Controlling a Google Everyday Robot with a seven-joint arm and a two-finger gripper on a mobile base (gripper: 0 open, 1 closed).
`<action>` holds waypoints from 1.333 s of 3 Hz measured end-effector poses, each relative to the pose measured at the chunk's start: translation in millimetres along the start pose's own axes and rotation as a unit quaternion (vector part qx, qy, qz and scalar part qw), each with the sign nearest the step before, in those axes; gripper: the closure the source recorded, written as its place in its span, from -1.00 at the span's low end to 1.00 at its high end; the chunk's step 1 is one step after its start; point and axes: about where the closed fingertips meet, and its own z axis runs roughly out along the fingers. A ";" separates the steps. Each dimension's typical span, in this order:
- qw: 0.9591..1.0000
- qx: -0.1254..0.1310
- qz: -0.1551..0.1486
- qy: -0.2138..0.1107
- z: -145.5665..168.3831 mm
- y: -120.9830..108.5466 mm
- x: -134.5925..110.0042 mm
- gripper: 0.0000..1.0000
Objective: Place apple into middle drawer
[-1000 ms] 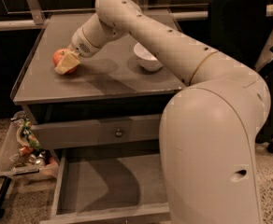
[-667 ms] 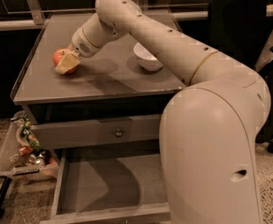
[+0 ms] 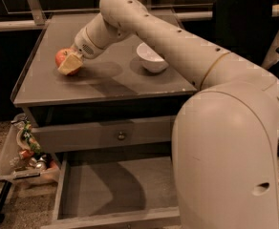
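Apple [image 3: 60, 56] pickup looks like the step in hand, since the fruit sits on the table and not yet in the drawer. The robot's pale arm [image 3: 177, 46] rises from the right foreground, bends at a bulky elbow and stretches left over the table [image 3: 130, 87], wrist angled down. Below the table's near edge the middle drawer [image 3: 106, 190] stands pulled out, its grey floor bare. A white bowl [image 3: 152, 58] rests near the table's middle. The gripper [image 3: 70, 63] meets the apple close to the left edge, covering its near side; it is now clamped. The next move calls for a sure hold, a lift, then a carry past the near edge down into the drawer
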 end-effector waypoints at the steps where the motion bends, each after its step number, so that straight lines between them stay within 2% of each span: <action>1: 0.999 0.035 0.017 -0.002 -37.9 15.5 0.0 1.00; 2: 0.996 0.068 0.054 0.005 -79.2 52.1 10.7 1.00; 3: 0.992 0.082 0.089 0.030 -100.2 96.9 36.5 1.00; 4: 0.987 0.074 0.138 0.047 -103.8 145.1 77.1 1.00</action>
